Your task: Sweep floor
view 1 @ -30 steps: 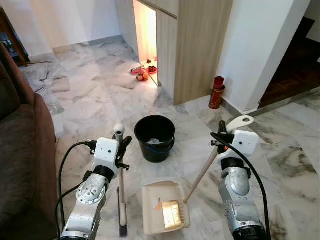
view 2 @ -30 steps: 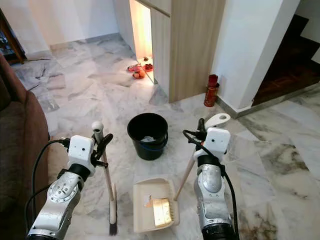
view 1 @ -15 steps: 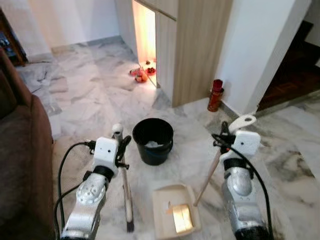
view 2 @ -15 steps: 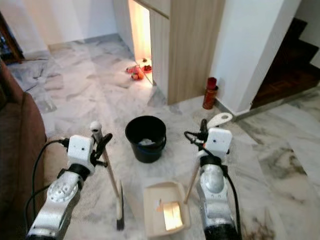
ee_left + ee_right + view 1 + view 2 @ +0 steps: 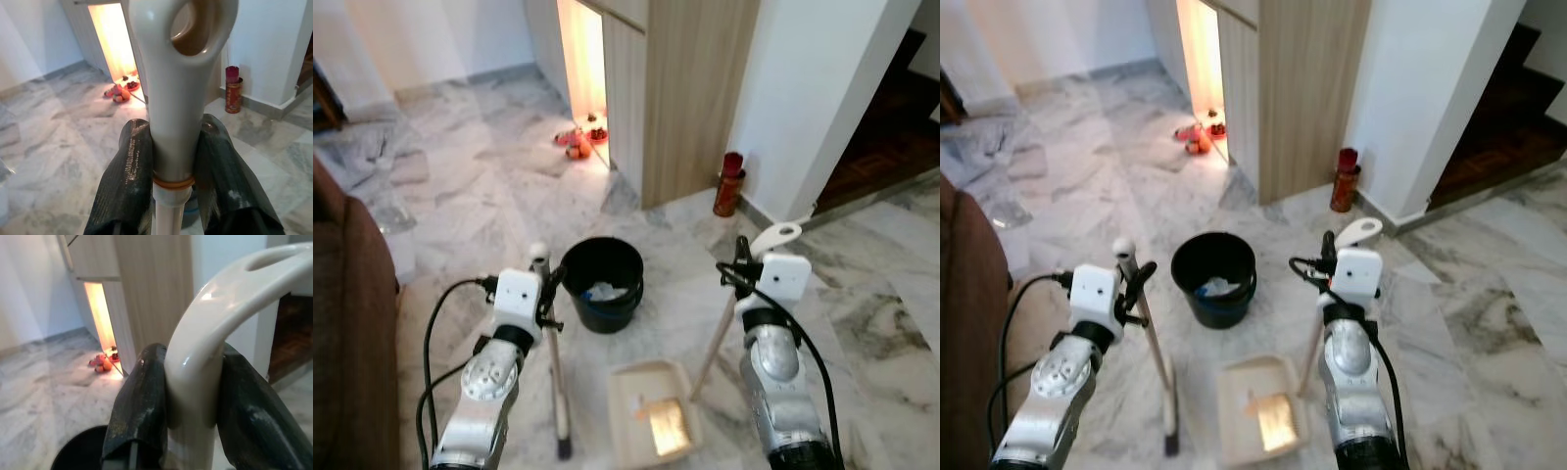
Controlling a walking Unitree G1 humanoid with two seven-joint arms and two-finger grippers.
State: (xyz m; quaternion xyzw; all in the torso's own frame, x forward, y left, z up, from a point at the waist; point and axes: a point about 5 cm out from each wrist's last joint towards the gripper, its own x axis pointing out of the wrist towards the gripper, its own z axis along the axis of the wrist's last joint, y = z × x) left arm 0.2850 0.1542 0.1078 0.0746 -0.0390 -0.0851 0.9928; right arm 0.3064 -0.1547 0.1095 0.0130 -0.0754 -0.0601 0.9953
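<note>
Left eye view: left gripper (image 5: 546,287) clamped high on broom handle (image 5: 551,362), near its knobbed top, broom roughly upright with dark bristles (image 5: 564,449) down on marble floor (image 5: 480,196). High grip probably for reach and swing. Right gripper (image 5: 742,266) closed on looped top of dustpan handle (image 5: 717,338); handle slants down to cream dustpan (image 5: 651,426), flat on floor between the arms, mouth side hard to call. Bright patch in pan, glare or debris, cannot tell. Black bucket (image 5: 601,285) just beyond pan, between the grippers, something pale and crumpled at bottom, likely collected rubbish.

Right eye view: same layout. Bucket near pan, probably staged for tipping. Red cylindrical canister (image 5: 1342,181) against white wall; small reddish items (image 5: 1197,139) on floor by lit cupboard opening. Brown sofa (image 5: 964,304) at robot's left.

Left wrist view: both black fingers (image 5: 128,186) pinched tight against white handle, just below its hang-hole eye.

Right wrist view: fingers (image 5: 139,406) squeezed on either side of curved cream loop; bucket rim below.

Sweeping looks part done.
</note>
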